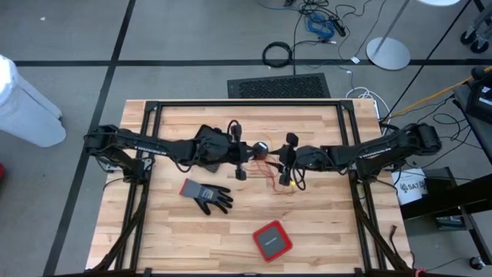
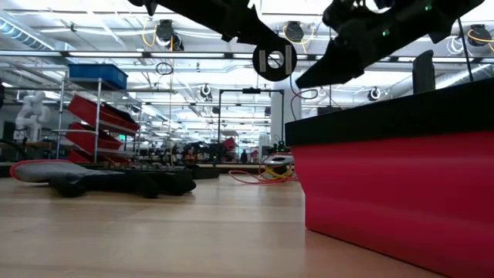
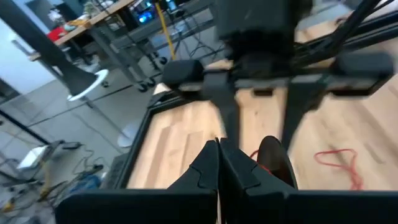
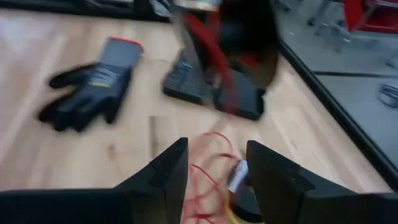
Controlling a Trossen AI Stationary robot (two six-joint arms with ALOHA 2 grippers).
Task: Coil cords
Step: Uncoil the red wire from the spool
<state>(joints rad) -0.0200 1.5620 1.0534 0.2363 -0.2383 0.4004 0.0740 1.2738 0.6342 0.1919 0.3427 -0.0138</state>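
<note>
The surface [image 1: 323,231] under me is pale wood in narrow glued strips, smooth with a soft satin sheen. Its frame [image 1: 246,103] looks like matt black metal. The glove [image 4: 93,87] is dark grey knitted cloth with a matt, slightly grainy palm coating and a red cuff edge. The red wire [image 4: 208,168] has a thin, smooth plastic-looking skin. The red box [image 1: 271,240] looks like matt plastic with a darker top. My right hand [image 4: 216,177] has fingers [image 4: 165,174] of dull black plastic, faintly textured.

Cords [image 1: 273,173] mid-table between both arms; glove [image 1: 207,196] left, box [image 1: 272,240] nearer.
</note>
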